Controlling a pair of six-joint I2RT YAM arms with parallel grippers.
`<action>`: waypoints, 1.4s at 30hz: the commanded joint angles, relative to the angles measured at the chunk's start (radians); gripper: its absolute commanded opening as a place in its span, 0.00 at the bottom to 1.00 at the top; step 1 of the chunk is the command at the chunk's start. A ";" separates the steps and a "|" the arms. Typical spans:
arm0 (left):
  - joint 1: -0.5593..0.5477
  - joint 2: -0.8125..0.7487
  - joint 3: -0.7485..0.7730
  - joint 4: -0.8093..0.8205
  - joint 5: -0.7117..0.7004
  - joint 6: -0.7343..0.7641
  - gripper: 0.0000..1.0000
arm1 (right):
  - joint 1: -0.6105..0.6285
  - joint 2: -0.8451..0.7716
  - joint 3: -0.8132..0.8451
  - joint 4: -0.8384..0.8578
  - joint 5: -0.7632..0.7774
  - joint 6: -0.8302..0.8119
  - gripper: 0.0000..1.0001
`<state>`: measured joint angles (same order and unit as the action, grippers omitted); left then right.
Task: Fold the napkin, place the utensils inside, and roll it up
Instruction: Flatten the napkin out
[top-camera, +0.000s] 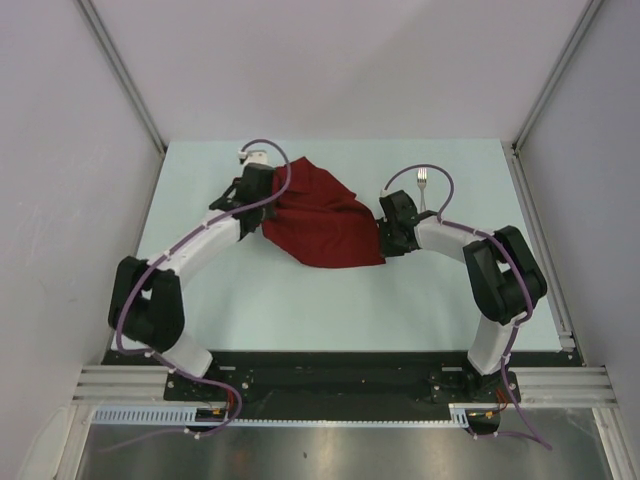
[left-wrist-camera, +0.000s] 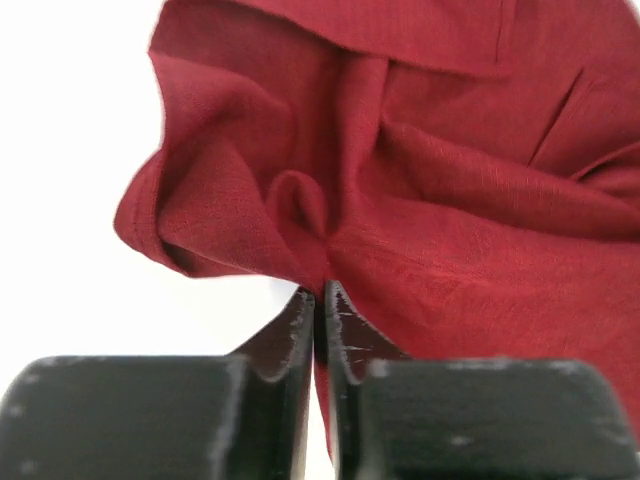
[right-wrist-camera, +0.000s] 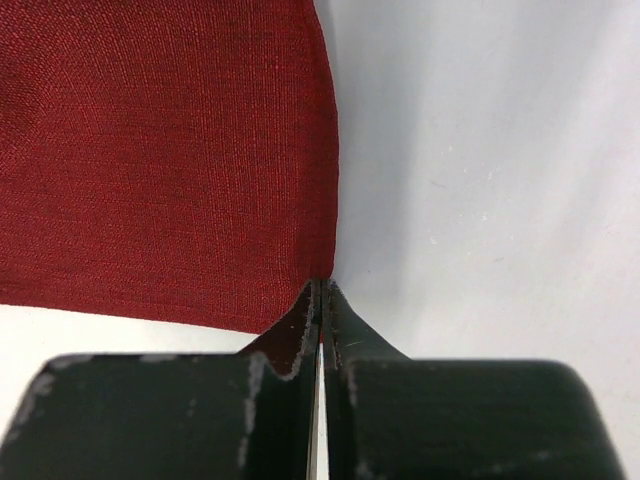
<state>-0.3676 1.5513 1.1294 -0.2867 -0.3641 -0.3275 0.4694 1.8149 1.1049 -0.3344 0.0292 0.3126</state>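
I am counting one napkin (top-camera: 325, 225), one fork (top-camera: 422, 184) and two claws. The left gripper (left-wrist-camera: 320, 300) is pinching a bunched fold at the cloth's left edge, jaws pressed almost together; its wrist view is showing the creases. The napkin is sitting mid-table between the arms. The right gripper (right-wrist-camera: 321, 292), likewise nearly closed, is clamping the flat right corner. Only the overhead view is showing the fork, just beyond it.

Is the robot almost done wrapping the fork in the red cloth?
Not nearly. Nothing looks finished: the napkin is rumpled, not neatly folded. Right now the left gripper and right gripper each pinch an edge of it. The fork lies bare on the table, so folding, tucking it in and rolling are left.
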 joint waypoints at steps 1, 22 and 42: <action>-0.088 0.121 0.101 -0.273 -0.234 0.091 0.27 | 0.009 0.032 0.003 -0.023 -0.015 -0.003 0.00; 0.312 -0.294 -0.425 0.202 0.227 -0.199 0.87 | 0.023 -0.022 0.003 -0.049 -0.058 -0.009 0.16; 0.340 0.111 -0.218 0.330 0.304 -0.180 0.80 | 0.071 -0.046 0.003 -0.094 -0.035 0.013 0.44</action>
<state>-0.0360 1.6302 0.8436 -0.0116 -0.0708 -0.5072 0.5297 1.7905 1.0962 -0.3859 -0.0086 0.3210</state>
